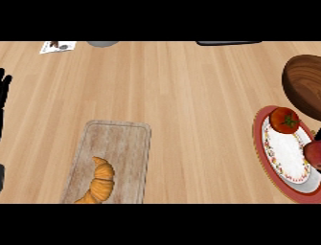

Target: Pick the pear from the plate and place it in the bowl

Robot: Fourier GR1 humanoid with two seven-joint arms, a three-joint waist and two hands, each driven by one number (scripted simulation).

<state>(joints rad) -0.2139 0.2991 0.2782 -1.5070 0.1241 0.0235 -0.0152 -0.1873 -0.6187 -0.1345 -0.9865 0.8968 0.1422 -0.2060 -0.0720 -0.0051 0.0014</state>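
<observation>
The work surface is a light wooden counter (184,95) with the grain running vertically in the head view; it fills the whole view, and no wall, floor or window is visible. Lighting is even, with soft shadows beside the objects. A pale wooden cutting board (120,143) with rounded corners lies at lower centre-left, slightly tilted, with a croissant (100,182) resting on its lower left part. At the far edge, three items are cut off by the frame: a small printed card (57,46) at upper left, a grey rounded object (103,43) just beside it, and a dark flat object (228,43) at upper right.
</observation>
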